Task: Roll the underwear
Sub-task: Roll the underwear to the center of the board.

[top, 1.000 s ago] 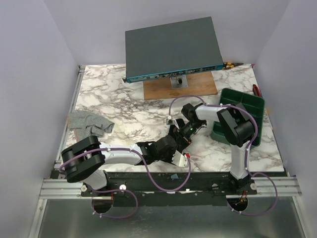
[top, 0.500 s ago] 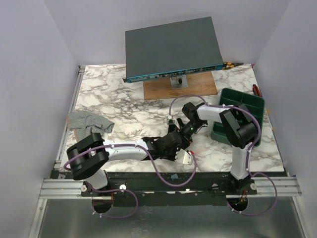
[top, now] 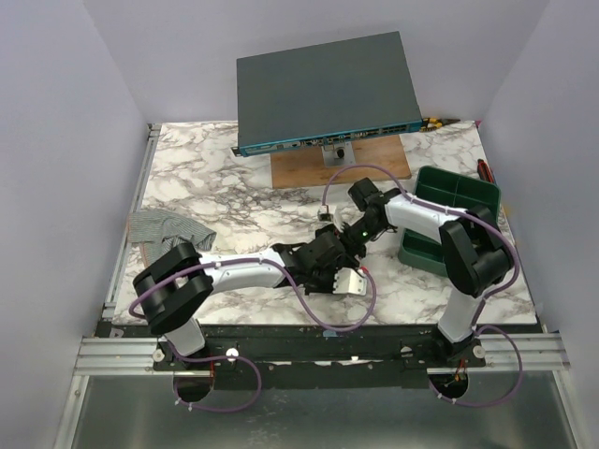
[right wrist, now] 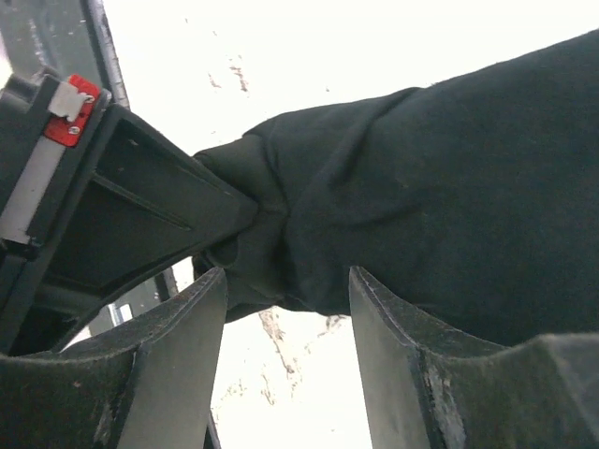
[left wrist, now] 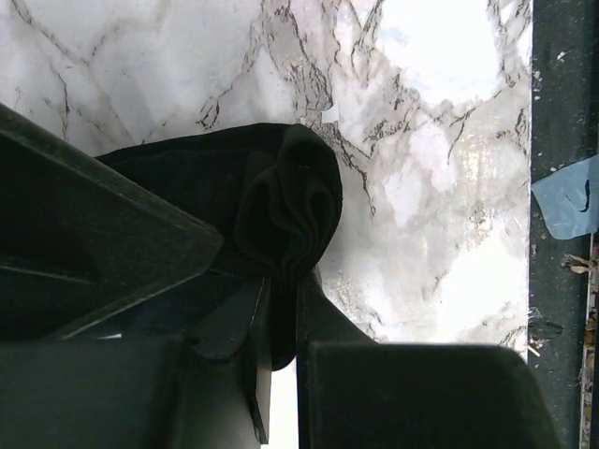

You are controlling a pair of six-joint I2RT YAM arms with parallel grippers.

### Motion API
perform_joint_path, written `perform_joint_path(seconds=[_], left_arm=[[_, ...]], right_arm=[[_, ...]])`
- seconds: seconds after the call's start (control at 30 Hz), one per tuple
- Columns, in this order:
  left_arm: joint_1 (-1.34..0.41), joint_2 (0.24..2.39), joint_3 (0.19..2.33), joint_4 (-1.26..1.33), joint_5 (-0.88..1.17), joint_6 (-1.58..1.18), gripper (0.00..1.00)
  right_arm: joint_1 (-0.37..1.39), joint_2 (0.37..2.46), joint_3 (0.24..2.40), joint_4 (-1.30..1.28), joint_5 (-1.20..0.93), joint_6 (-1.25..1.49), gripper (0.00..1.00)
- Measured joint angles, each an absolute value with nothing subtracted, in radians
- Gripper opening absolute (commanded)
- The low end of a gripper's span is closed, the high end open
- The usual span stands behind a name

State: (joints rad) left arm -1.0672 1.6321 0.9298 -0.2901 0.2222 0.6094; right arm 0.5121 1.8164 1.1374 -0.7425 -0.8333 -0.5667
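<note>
The left gripper point(left wrist: 278, 301) pinches the bunched end of the black fabric underwear point(left wrist: 290, 201), whose length runs away beneath the right gripper point(right wrist: 286, 281). That one straddles the cloth with its fingers apart, gripping nothing.

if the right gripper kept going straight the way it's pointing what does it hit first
The black underwear: its bunched cloth lies right ahead of the open right gripper, seemingly almost touching, though depth is unclear.

Wrist cams: table point(right wrist: 281, 37) blown out, underwear point(right wrist: 449, 187) prob. underexposed.
</note>
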Motion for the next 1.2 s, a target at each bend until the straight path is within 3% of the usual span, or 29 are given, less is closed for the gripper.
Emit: perform_joint_path(seconds=[0.5,1.2], left_arm=[[-0.963,1.685,0.982,-0.316,0.415,0.519,0.0],[-0.81,1.866,1.182,-0.516,0.728,0.461,0.0]], right_arm=[[0.432,1.676,1.129,-0.689,-0.742,-0.508,0.59],[0.364,1.426,0.94,-0.469,-0.516,-0.392,0.59]])
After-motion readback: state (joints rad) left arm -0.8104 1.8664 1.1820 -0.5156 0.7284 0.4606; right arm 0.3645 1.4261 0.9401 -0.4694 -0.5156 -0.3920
